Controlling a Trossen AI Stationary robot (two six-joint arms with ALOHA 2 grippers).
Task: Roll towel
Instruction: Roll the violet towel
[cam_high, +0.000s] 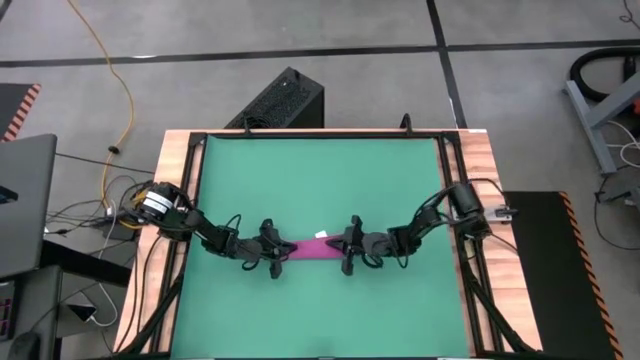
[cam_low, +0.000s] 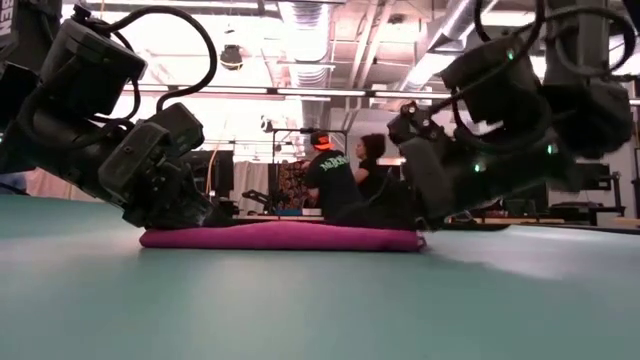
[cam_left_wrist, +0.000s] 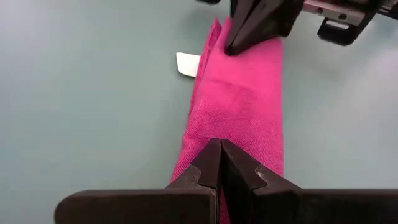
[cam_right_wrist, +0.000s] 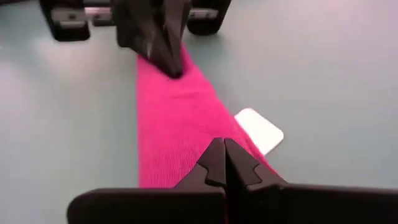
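Towel lies on the green mat, stretched as a long narrow band between the two grippers. From the low view it is a flat, slightly puffed strip, a few layers thick, not a round roll.

Left gripper: fingers closed tip to tip, pressed onto the towel's end nearest it. In its wrist view the tips meet on top of the cloth; whether any fabric is pinched between them cannot be told.

Right gripper: the same posture at the opposite end, fingers together, but moving over the cloth. Whether it grips any fabric is likewise unclear.

White tag sticks out flat on the mat from one long edge of the band, just beside the right gripper's tips and farther from the left one.

Progress, as a judgement:
- Done: cloth gathered lengthwise into a narrow band, edges fairly straight, one end pinned by the left gripper.
- Unclear: whether the band is folded over or already a loose flattened roll along its length; the layering is not readable.
- Left, if a compact roll is wanted: turning the band up from one end toward the other, then letting go without it springing open.

Two people stand in the room far behind the table, not involved.
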